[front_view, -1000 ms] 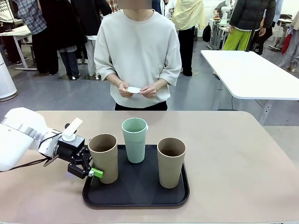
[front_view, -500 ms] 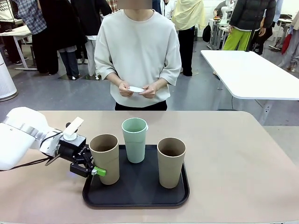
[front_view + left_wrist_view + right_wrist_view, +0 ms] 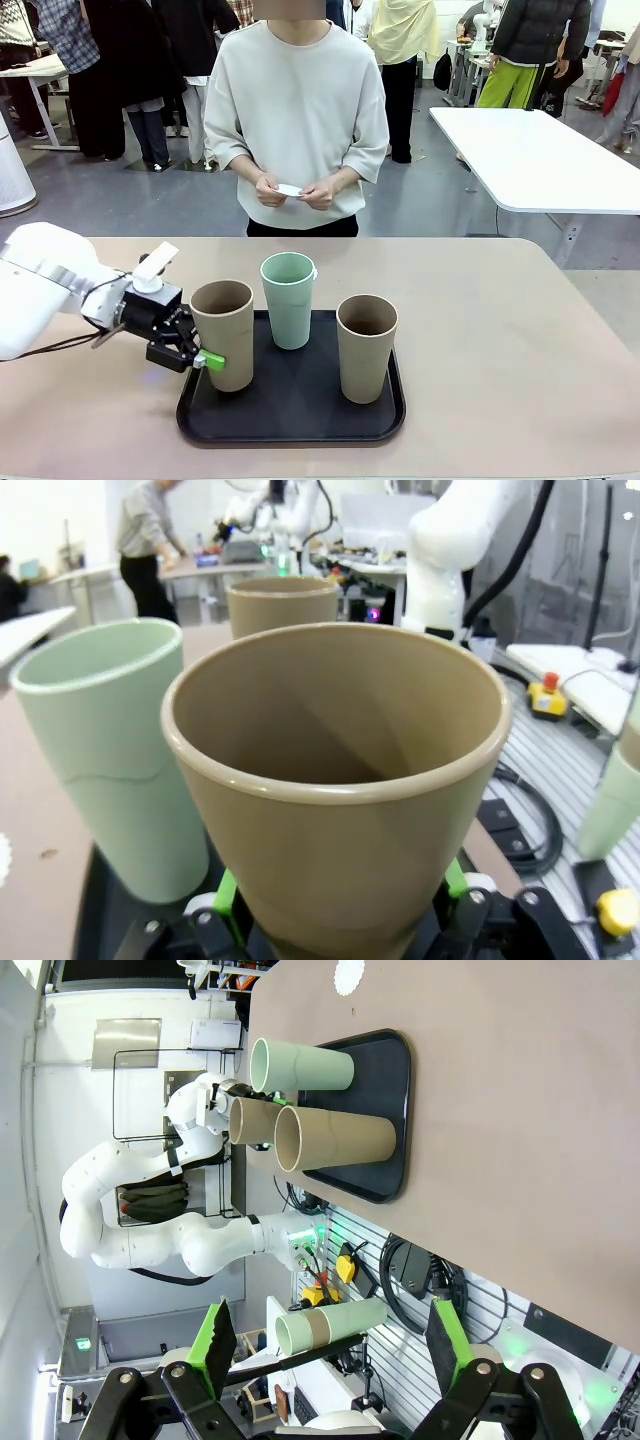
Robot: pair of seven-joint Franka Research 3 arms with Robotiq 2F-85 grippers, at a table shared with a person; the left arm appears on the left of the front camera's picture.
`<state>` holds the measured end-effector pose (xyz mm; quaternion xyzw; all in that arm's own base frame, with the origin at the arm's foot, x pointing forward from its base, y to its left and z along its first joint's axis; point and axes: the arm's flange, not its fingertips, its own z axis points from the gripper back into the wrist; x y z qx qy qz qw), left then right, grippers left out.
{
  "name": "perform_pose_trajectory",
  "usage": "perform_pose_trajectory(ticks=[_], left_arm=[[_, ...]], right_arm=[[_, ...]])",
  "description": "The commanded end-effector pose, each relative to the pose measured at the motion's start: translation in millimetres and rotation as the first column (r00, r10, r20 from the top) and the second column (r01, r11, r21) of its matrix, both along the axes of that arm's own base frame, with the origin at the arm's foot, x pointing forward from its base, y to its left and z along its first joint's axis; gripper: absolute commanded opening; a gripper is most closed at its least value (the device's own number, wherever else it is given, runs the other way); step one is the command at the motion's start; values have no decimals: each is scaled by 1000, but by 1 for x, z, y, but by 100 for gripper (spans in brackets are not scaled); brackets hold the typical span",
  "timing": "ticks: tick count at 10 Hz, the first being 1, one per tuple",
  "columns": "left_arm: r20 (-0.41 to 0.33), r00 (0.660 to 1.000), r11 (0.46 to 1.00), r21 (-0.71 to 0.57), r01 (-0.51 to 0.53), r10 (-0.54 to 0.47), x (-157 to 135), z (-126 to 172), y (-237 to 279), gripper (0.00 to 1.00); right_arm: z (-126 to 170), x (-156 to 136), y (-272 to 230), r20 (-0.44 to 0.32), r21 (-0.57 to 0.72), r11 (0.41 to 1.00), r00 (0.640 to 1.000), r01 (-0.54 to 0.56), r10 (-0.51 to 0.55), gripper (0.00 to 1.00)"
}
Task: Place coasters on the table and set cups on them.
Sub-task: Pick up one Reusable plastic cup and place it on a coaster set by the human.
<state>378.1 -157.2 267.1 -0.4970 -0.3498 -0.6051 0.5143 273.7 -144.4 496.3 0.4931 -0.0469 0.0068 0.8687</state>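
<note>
Left wrist view: left gripper (image 3: 338, 905) clamped on brown cup (image 3: 340, 770), pickup step; next probably requires lifting it off tray (image 3: 300, 425) beneath.

The table (image 3: 500, 380) is plain beige-tan and the tray (image 3: 290, 425) matte black. The left cup (image 3: 222, 335) and the right cup (image 3: 367, 345) are brown-tan, the middle cup (image 3: 289, 298) pale mint green, all three unpatterned. The coaster (image 3: 289, 190) against the person's off-white top (image 3: 300, 110) is white; another coaster (image 3: 348, 975) is white with a scalloped, lacy edge. The left gripper (image 3: 212, 358) and the right gripper (image 3: 330, 1335) are black with bright green pads (image 3: 228, 900). The left arm (image 3: 40, 290) is white, and so is the far table (image 3: 540, 150)
</note>
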Motion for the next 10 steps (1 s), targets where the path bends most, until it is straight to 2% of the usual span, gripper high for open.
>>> perform_pose_trajectory(ticks=[1, 3, 5, 6, 7, 8, 9, 10], left_arm=[[-4, 999, 998, 34, -53, 53, -25, 67, 14, 32], [50, 996, 997, 22, -73, 71, -41, 122, 21, 32], [95, 992, 996, 17, -85, 83, -56, 165, 22, 32], [93, 991, 995, 23, -96, 93, -62, 183, 20, 32], [64, 992, 994, 19, -109, 108, -62, 192, 21, 32], [-20, 984, 984, 37, -176, 177, -66, 192, 25, 32], [102, 990, 995, 5, -102, 101, -47, 194, 17, 32], [102, 990, 995, 5, -102, 101, -47, 194, 17, 32]], right_arm=[[-1, 1, 0, 0, 11, 1000, 1000, -3, 3, 100], [-1, 1, 0, 0, 11, 1000, 1000, -3, 3, 100], [-1, 1, 0, 0, 11, 1000, 1000, -3, 3, 100], [-1, 1, 0, 0, 11, 1000, 1000, -3, 3, 100], [-1, 1, 0, 0, 11, 1000, 1000, -3, 3, 100], [-1, 1, 0, 0, 11, 1000, 1000, -3, 3, 100], [-1, 1, 0, 0, 11, 1000, 1000, -3, 3, 100], [-1, 1, 0, 0, 11, 1000, 1000, -3, 3, 100]])
